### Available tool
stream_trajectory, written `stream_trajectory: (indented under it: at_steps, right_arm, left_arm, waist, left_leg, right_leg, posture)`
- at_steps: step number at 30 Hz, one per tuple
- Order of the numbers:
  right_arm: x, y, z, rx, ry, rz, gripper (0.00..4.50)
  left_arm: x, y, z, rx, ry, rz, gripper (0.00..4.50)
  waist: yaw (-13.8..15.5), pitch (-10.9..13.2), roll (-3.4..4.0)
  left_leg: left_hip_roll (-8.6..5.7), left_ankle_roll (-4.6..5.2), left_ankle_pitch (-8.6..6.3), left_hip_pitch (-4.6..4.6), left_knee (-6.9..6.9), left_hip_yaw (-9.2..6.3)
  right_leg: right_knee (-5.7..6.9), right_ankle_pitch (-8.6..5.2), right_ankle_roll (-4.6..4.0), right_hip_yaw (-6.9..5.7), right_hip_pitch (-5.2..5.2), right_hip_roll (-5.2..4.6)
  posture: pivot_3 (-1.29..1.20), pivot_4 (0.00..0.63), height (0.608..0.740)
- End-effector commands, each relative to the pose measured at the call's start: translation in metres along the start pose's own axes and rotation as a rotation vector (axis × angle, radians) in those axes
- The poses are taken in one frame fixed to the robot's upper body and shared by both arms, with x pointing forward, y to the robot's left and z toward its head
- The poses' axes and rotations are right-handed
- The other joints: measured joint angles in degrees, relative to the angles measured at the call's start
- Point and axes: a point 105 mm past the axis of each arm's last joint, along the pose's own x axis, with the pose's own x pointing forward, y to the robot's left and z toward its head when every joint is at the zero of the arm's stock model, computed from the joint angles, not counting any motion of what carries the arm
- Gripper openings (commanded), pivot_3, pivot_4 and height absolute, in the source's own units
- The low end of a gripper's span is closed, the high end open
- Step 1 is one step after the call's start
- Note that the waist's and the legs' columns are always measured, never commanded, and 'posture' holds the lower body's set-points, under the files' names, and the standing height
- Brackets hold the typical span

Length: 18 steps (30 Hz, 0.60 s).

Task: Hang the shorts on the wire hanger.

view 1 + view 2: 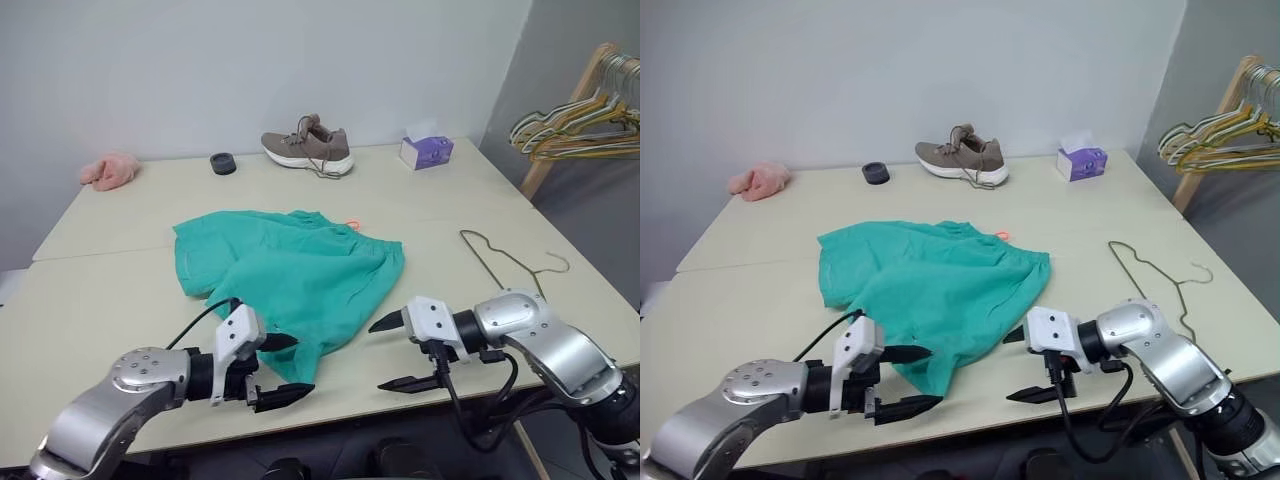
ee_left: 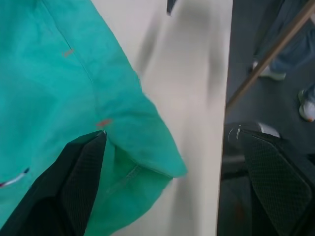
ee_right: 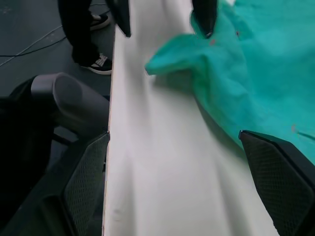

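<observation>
One pair of shorts (image 1: pixel 290 275), teal-green, lay spread flat near the middle of the desk (image 1: pixel 90 300), with a bit of orange drawcord showing at the far waistband edge and one leg corner reaching toward the near desk edge. Wire hanger (image 1: pixel 510 258) lay flat on the desk to the right of the shorts, apart from them, hook toward the right.

Left end effector (image 1: pixel 283 368) positioned at the near corner of the shorts, released with fingers spread wide; upper finger over the fabric corner, lower finger at the desk edge; contact with the fabric could not be determined. Right end effector (image 1: pixel 398 352) positioned just right of the shorts' near hem, also released with fingers wide apart, grasping nothing, pointed toward the left end effector.

Along the far side of the desk: pink cloth (image 1: pixel 110 170), small dark round object (image 1: pixel 223 163), brown shoe (image 1: pixel 308 147), purple tissue box (image 1: pixel 426 150). Bunched hangers (image 1: pixel 580 125) on a wooden rack beyond the right desk edge.
</observation>
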Motion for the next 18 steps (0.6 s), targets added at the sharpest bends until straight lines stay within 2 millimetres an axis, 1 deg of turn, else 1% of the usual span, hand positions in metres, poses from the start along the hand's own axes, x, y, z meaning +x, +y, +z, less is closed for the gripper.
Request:
stream_trajectory:
  at_steps: [1,4,10,13,15,18]
  right_arm:
    - [-0.012,-0.005,0.01,-0.05,-0.026,-0.078,4.47]
    - [-0.017,-0.009,0.009,-0.044,-0.027,-0.125,4.47]
    - [-0.019,-0.01,0.01,-0.047,-0.032,-0.158,4.47]
    - [-0.021,-0.012,0.009,-0.061,-0.026,-0.179,4.5]
    - [-0.022,-0.014,0.008,-0.062,-0.025,-0.196,4.5]
    - [-0.024,-0.015,0.004,-0.067,-0.014,-0.202,4.5]
  left_arm:
    - [0.01,0.008,-0.011,0.049,0.053,0.036,4.5]
    - [0.019,0.014,-0.025,0.071,0.105,0.058,4.5]
    - [0.03,0.024,-0.029,0.116,0.1,0.108,4.5]
    - [0.031,0.028,-0.028,0.127,0.081,0.134,3.96]
    - [0.031,0.028,-0.029,0.134,0.082,0.129,3.36]
    - [0.029,0.028,-0.03,0.146,0.082,0.136,2.35]
  waist:
    - [-0.1,0.0,0.02]
    - [-0.2,0.0,0.02]
    - [-0.3,-0.1,0.03]
    - [-0.5,-0.1,0.06]
    - [-0.6,-0.2,0.08]
    - [-0.8,-0.3,0.11]
  left_leg:
    - [0.0,0.0,0.0,0.01,0.0,0.01]
    - [0.0,0.0,0.0,0.01,0.0,0.01]
    - [-0.01,0.01,0.0,0.01,0.02,0.01]
    - [-0.01,0.01,0.0,0.02,0.02,0.0]
    - [-0.01,0.01,0.0,0.02,0.03,0.0]
    - [-0.01,0.02,0.0,0.03,0.03,0.0]
  right_leg:
    - [0.0,0.0,0.0,0.01,0.01,0.0]
    - [0.0,0.0,0.0,0.02,0.01,0.0]
    - [-0.01,0.02,0.03,0.03,0.05,-0.01]
    - [-0.01,0.02,0.03,0.03,0.07,-0.01]
    - [-0.01,0.02,0.03,0.02,0.08,-0.01]
    - [-0.01,0.02,0.04,0.02,0.1,-0.01]
  posture:
    - [-0.24,0.0,0.74]
    - [-0.24,0.0,0.74]
    - [-0.25,0.0,0.74]
    - [-0.25,0.0,0.74]
    - [-0.25,0.0,0.74]
    - [-0.25,0.0,0.74]
